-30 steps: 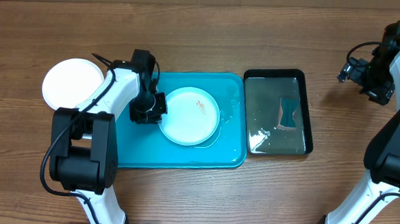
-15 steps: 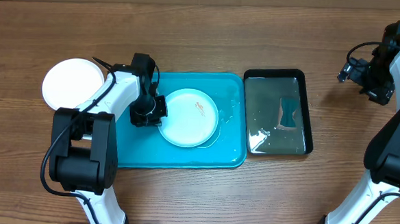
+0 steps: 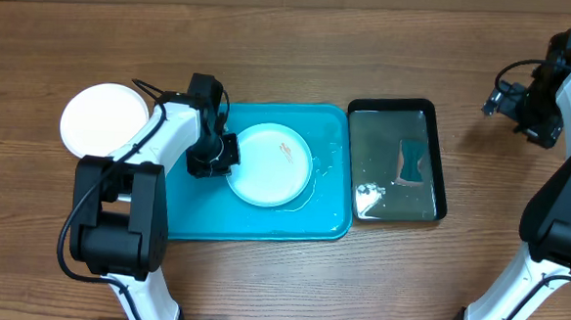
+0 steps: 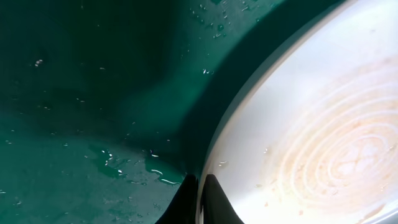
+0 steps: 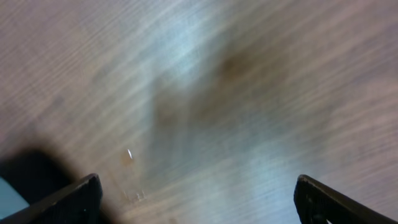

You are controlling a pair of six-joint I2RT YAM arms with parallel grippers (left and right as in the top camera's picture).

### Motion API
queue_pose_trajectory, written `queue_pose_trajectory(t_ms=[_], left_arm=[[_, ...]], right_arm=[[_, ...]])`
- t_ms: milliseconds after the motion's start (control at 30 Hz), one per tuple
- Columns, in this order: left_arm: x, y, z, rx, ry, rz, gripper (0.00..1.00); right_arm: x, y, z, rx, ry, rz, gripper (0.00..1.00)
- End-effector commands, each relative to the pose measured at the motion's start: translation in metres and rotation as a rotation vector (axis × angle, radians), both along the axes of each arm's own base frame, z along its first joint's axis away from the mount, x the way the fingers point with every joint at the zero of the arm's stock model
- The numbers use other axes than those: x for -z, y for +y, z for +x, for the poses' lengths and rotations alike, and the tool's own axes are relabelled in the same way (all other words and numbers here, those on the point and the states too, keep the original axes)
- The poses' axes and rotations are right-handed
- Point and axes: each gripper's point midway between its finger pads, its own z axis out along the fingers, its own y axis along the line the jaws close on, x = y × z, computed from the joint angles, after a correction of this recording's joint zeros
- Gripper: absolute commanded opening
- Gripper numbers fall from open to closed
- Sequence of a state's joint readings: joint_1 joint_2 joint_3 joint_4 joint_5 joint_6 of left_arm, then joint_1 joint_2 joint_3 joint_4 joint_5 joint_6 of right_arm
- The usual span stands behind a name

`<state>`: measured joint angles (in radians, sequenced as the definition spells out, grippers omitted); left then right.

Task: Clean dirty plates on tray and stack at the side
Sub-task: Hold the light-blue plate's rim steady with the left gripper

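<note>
A pale plate [image 3: 271, 165] with a small orange-red smear lies in the turquoise tray [image 3: 326, 221]. A thin line of water shows by its lower right edge. My left gripper [image 3: 226, 158] is shut on the plate's left rim; in the left wrist view the two fingertips [image 4: 199, 200] pinch the rim of the smeared plate [image 4: 311, 130] above the wet tray floor [image 4: 81, 93]. A white plate [image 3: 102, 119] lies on the table left of the tray. My right gripper [image 3: 509, 99] is open and empty over bare wood at the far right [image 5: 199, 199].
A black glossy tray [image 3: 441, 149] holding water and a blue sponge [image 3: 413, 162] stands right of the turquoise tray. Water drops lie on the turquoise tray's floor. Both arm bases stand at the table's front edge.
The left gripper and the plate it holds have hardly moved. The right arm has not moved.
</note>
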<state>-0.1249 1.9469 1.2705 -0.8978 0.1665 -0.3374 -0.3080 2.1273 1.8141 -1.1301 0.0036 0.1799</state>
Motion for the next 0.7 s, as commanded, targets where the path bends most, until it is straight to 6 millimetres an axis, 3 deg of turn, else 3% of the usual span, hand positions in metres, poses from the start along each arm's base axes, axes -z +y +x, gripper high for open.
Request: queue_pose_trajectory(t_ms=[0,67,233,400,667], left_arm=[[-0.013,0.010,0.002,0.010,-0.053,0.065,0.09],[-0.026,0.011,0.004,0.008,-0.087,0.072,0.15],[-0.049,0.014,-0.002,0.002,-0.117,0.078,0.51],[-0.038,0.004,-0.018,0.005,-0.060,0.035,0.50],[-0.007,-0.003,-0.032,-0.018,-0.058,0.032,0.38]], right_arm=[[-0.022,-0.005,0.016,0.004,-0.095,-0.024,1.00],[-0.024,-0.007,0.023,0.005,-0.122,-0.032,1.00],[-0.024,-0.004,0.026,-0.001,-0.136,-0.015,1.00],[-0.024,0.035,0.016,-0.042,-0.113,0.202,1.00],[-0.024,0.037,0.015,-0.044,-0.113,0.213,1.00]])
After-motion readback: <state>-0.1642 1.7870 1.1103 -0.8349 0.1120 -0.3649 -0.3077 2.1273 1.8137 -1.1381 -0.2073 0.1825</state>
